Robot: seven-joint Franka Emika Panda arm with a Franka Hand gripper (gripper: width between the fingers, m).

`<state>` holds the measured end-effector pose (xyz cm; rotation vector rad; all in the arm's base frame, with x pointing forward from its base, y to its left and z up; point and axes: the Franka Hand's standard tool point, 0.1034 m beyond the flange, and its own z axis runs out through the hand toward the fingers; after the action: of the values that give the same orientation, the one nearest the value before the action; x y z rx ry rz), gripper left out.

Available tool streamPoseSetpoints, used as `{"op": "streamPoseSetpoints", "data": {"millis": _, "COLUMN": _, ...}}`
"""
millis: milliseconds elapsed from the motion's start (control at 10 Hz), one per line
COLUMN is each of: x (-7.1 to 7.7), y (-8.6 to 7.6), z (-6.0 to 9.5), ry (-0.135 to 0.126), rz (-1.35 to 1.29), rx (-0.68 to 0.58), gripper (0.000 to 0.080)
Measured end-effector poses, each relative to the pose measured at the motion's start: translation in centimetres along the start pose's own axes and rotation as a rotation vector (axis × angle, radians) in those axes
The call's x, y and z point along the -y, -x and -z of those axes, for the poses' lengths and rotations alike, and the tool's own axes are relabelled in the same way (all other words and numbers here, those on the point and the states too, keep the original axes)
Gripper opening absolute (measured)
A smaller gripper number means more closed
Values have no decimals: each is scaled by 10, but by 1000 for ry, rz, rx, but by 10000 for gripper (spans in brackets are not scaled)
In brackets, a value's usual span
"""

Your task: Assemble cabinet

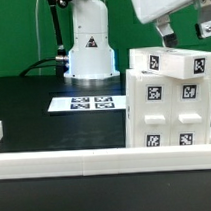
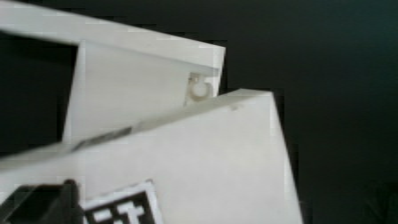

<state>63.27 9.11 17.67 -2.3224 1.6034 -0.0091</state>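
Cabinet box point(image 1: 168, 102) stands at table's point(image 1: 34, 112) front-right corner. Gripper point(image 1: 183, 33) hovers above it, apparently empty; jaws open. Likely next: descend, align squarely on top panel.

Gripper point(image 1: 184, 33) hovers above tagged cabinet point(image 1: 169, 102) at exterior view's right; marker board point(image 1: 82, 103) behind.

no words, brand names or numbers can be read anywhere. the only signs are square black-and-white tags: several on the front and top of the big white box point(image 1: 168, 98), and two rows of them on the marker board point(image 1: 93, 102) lying flat on the bench point(image 1: 34, 112). a dark triangle mark sits on the arm's white base point(image 1: 90, 46), its detail too small to make out. in the wrist view, part of one tag shows on a white panel point(image 2: 187, 165).
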Motion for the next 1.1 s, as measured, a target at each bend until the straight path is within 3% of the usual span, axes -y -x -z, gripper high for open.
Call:
{"op": "streamPoseSetpoints", "data": {"millis": 500, "x": 2, "y": -2, "z": 3, "ry": 2, "rz": 467, "rx": -15, "gripper": 797}}
{"op": "streamPoseSetpoints", "data": {"millis": 700, "x": 5, "y": -3, "z": 2, "ry": 44, "rz": 838, "rx": -95, "gripper": 797}}
{"op": "streamPoseSetpoints", "data": {"millis": 1000, "x": 6, "y": 2, "z": 0, "ry": 123, "rz": 1225, "rx": -119, "gripper": 797}}
{"op": "streamPoseSetpoints", "data": {"millis": 1100, "x": 5, "y": 3, "z": -1, "ry": 138, "rz": 1300, "rx": -117, "gripper": 797}}
